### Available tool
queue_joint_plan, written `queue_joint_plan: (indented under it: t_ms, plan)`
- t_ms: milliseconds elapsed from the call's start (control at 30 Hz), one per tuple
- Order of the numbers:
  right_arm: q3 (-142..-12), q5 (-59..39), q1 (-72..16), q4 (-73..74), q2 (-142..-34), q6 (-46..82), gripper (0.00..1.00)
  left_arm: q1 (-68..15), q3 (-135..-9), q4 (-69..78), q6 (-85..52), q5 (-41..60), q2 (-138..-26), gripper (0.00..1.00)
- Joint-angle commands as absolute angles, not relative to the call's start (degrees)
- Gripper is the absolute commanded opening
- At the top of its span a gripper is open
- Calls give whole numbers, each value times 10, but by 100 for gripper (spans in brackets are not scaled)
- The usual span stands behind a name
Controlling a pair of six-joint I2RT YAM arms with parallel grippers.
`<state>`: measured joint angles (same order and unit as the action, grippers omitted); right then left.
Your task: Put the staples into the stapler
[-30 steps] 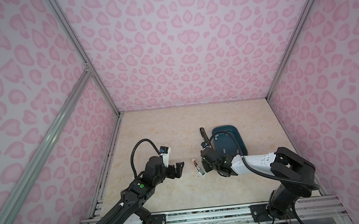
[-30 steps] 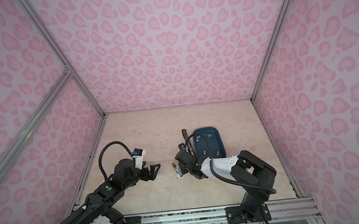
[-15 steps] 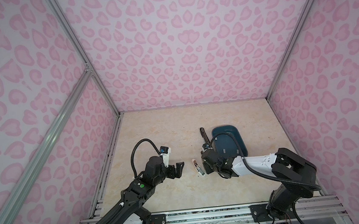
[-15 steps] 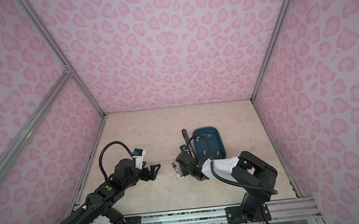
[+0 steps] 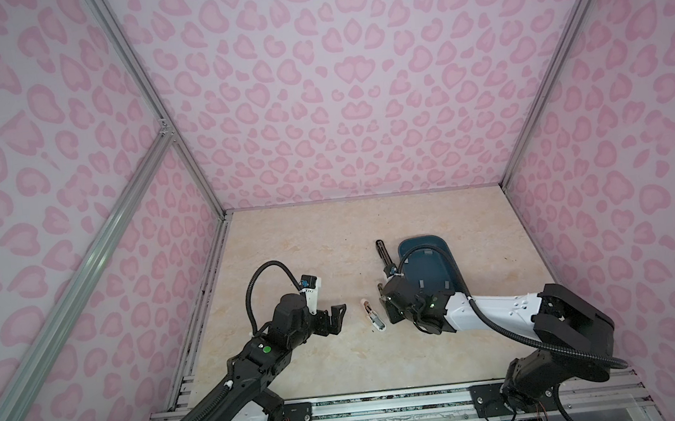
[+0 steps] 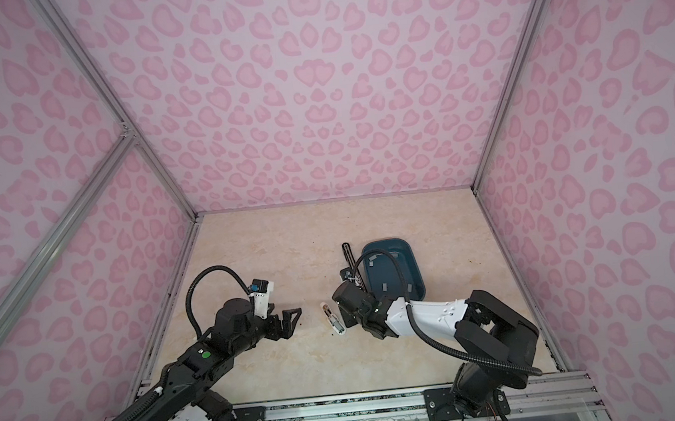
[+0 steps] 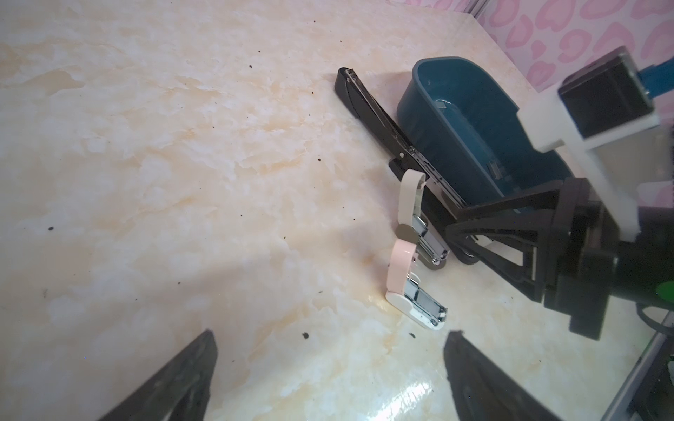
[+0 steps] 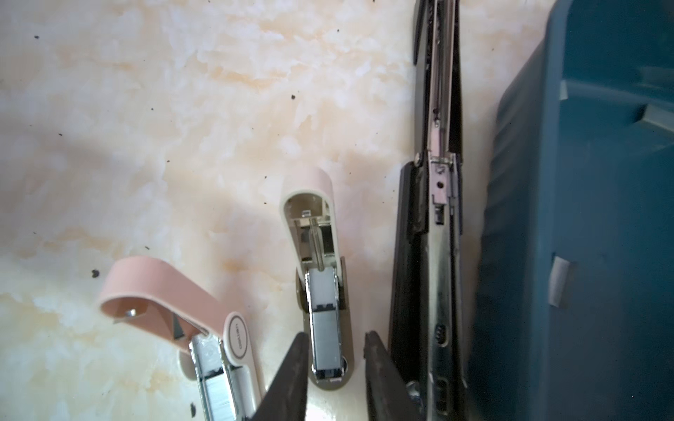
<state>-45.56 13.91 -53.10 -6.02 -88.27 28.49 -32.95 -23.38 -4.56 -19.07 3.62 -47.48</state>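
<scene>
Staples (image 5: 420,283): several light-grey strips lying inside the blue bin (image 5: 421,238), apart from one another.
Black stapler (image 8: 437,218): long, opened out flat, lying along the bin's long wall, just beside it.
Cream stapler (image 8: 321,255): small, lid swung back, metal channel exposed; just beyond the black stapler from the bin.
Pink stapler (image 8: 175,291): small, lid raised; next outward from the bin, near the cream stapler.
Right hand (image 8: 335,335): jaws narrowly parted, one tip on each side of the cream stapler's front end; gap wider than the channel.
Left hand (image 7: 330,337): jaws spread wide, empty, above the tabletop (image 5: 309,243), well apart from the bin, past the pink stapler.
</scene>
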Motion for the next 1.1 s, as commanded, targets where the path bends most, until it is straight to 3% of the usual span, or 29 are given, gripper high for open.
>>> queue_joint_plan:
  t_ms: [0, 667, 1067]
  plan:
    - [-461, 157, -525, -71, -869, 274, 23, -329, -234, -24, -189, 38, -471, 98]
    - [-473, 99, -506, -65, -950, 283, 17, -329, -234, -25, -190, 35, -470, 98]
    - [-484, 138, -512, -105, -903, 278, 18, -330, -232, -24, -191, 35, -465, 98]
